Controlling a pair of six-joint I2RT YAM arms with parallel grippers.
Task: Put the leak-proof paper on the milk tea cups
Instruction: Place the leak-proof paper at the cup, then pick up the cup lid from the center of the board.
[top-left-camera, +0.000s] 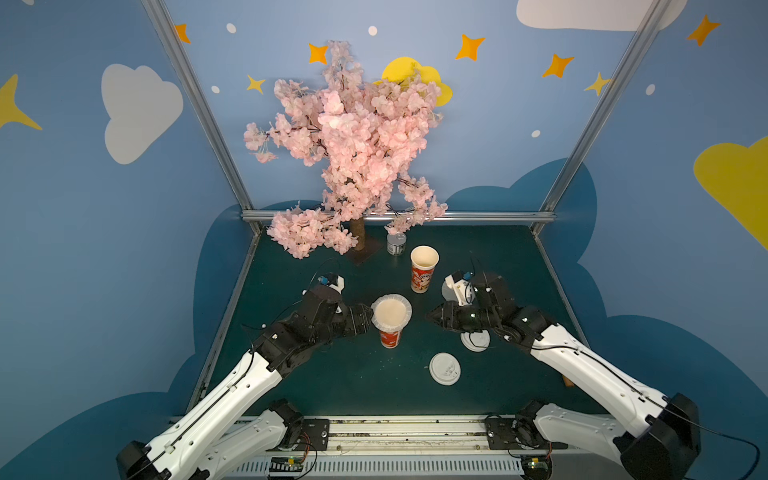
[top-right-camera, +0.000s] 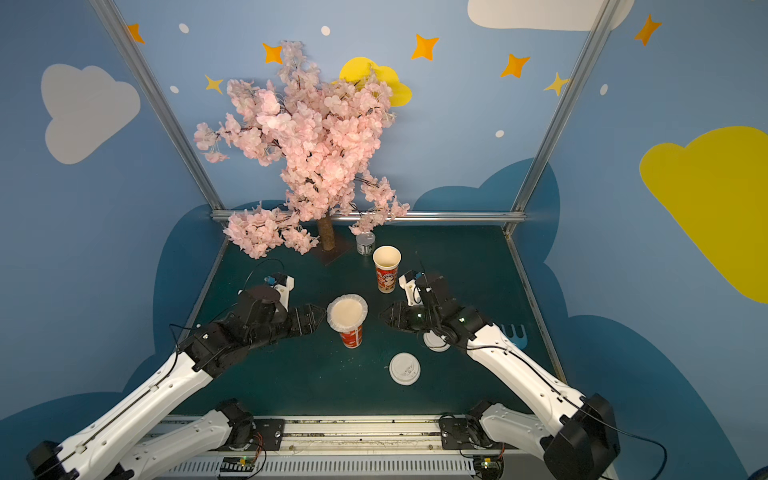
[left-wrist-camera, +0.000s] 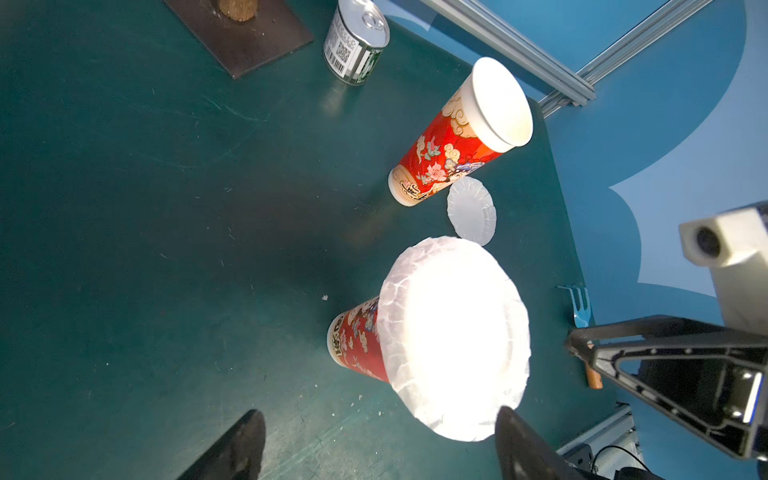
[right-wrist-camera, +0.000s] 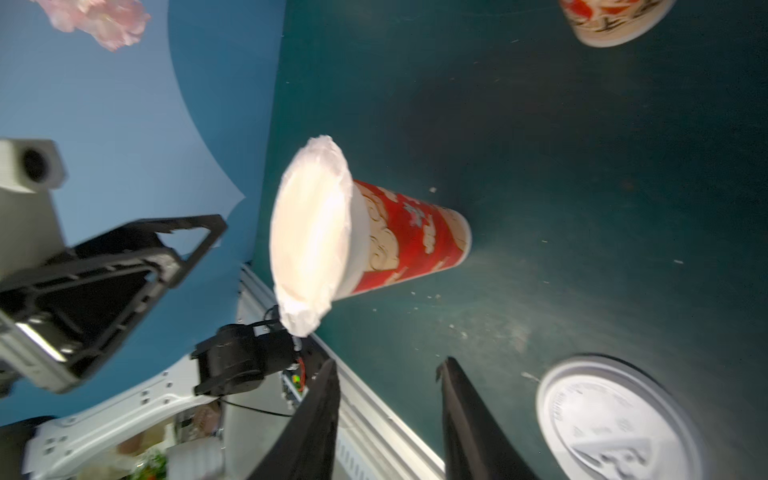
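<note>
Roughly the halfway point, I'd say. One leak-proof paper sheet (top-left-camera: 391, 312) sits over the mouth of the near milk tea cup (top-left-camera: 390, 337), which stands around the middle of the table (top-left-camera: 316, 374). Its pleated edge hangs past the rim all round. In the right wrist view the overhang looks bigger on one side, so it might be a touch off-centre, hard to call.

The far milk tea cup (top-left-camera: 423, 270), toward the back edge near the small can (top-left-camera: 396, 243), is uncovered. The second sheet (left-wrist-camera: 471, 212) lies flat on the table just beside that cup's base, on the side toward the right edge. In both top views the right arm's wrist camera mostly hides it.

The left gripper (top-left-camera: 369, 318) is right up beside the covered cup with its jaws wide and nothing in them. I can't tell if it brushes the paper's edge. The right gripper (top-left-camera: 430, 316) is on the cup's other side, clear of it, jaws parted and empty too.

Next up, I'd guess, the right arm goes for the second sheet. It's thin and flat on the surface, so the fingers probably need to catch the crinkled edge. Then centre it over the open mouth and set it down gently, since a tall empty cup could tip. The white plastic lids (top-left-camera: 444, 368) toward the front-right aren't part of this.
</note>
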